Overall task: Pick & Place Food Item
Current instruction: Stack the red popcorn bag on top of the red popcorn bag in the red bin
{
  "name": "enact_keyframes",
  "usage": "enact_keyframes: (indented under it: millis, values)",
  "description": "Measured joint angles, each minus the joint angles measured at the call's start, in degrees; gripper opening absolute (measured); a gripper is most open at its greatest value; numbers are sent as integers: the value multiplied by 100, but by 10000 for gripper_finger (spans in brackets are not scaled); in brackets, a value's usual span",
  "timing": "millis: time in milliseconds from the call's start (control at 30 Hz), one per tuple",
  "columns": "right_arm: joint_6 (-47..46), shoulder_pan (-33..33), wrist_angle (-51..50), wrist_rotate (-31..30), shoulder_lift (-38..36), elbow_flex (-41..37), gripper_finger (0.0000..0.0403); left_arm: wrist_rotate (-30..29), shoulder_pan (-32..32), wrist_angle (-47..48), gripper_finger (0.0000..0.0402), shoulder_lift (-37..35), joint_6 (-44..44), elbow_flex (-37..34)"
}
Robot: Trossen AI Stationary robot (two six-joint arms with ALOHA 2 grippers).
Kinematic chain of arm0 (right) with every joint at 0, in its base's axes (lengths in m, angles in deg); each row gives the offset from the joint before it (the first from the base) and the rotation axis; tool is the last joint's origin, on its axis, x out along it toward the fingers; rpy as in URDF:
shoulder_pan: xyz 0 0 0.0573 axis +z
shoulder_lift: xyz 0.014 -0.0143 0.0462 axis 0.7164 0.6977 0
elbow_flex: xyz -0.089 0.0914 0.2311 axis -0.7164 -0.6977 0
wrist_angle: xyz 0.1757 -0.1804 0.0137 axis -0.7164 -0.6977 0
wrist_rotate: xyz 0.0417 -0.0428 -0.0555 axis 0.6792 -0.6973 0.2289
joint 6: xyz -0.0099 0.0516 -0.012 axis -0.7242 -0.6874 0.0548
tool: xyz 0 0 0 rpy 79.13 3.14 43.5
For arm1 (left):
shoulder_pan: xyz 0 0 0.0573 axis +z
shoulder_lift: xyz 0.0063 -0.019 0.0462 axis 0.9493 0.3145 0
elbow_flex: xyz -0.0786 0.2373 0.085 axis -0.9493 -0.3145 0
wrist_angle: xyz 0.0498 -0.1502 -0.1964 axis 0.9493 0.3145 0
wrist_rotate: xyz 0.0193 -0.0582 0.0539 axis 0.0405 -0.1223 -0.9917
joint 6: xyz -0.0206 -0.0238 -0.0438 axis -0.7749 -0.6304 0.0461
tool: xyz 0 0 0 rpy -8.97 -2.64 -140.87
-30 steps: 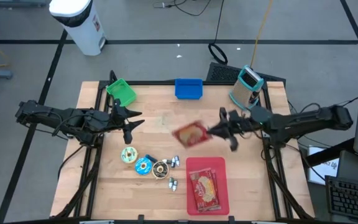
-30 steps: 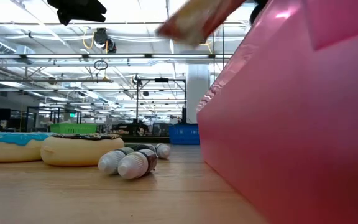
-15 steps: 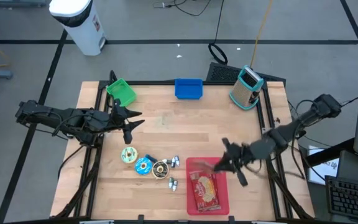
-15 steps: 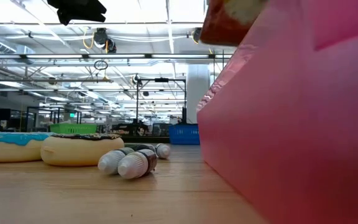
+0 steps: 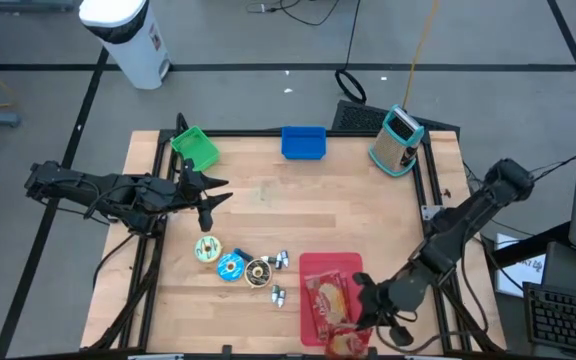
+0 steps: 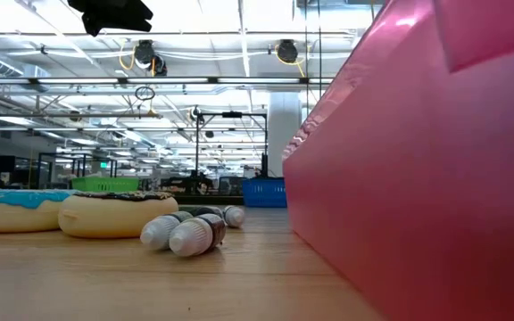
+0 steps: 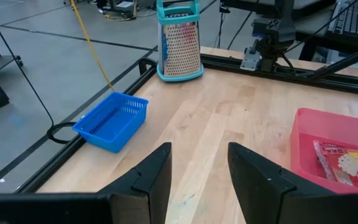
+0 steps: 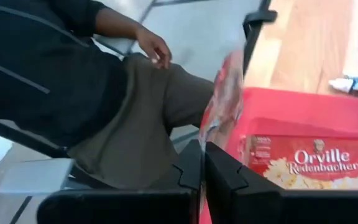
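the right gripper [image 5: 353, 322] is clamped tight on a red packet [image 8: 225, 99], its arm stretched low over the near end of the pink tray [image 5: 308, 266]. another packet [image 5: 328, 298] lies in the tray just beyond. the left gripper [image 5: 211, 191] waits apart, fingers parted, above the wooden table [image 5: 268, 200]. past the table edge sits a person [image 8: 73, 74].

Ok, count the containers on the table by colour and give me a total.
Green basket: 1
Blue basket: 1
Red tray: 1
Total: 3
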Motion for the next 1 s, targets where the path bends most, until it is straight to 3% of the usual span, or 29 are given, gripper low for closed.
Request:
enact_keyframes:
  millis: [200,433,600,1000]
  values:
    - [12,-124,28,42,32,0,0,0,0,0,159,0,0,0]
    - [316,-281,423,501,-258,0,0,0,1,0,159,0,0,0]
    - [441,-437,160,588,-329,0,0,0,1,0,159,0,0,0]
    - [353,-590,-71,617,242,0,0,-2,0,0,159,0,0,0]
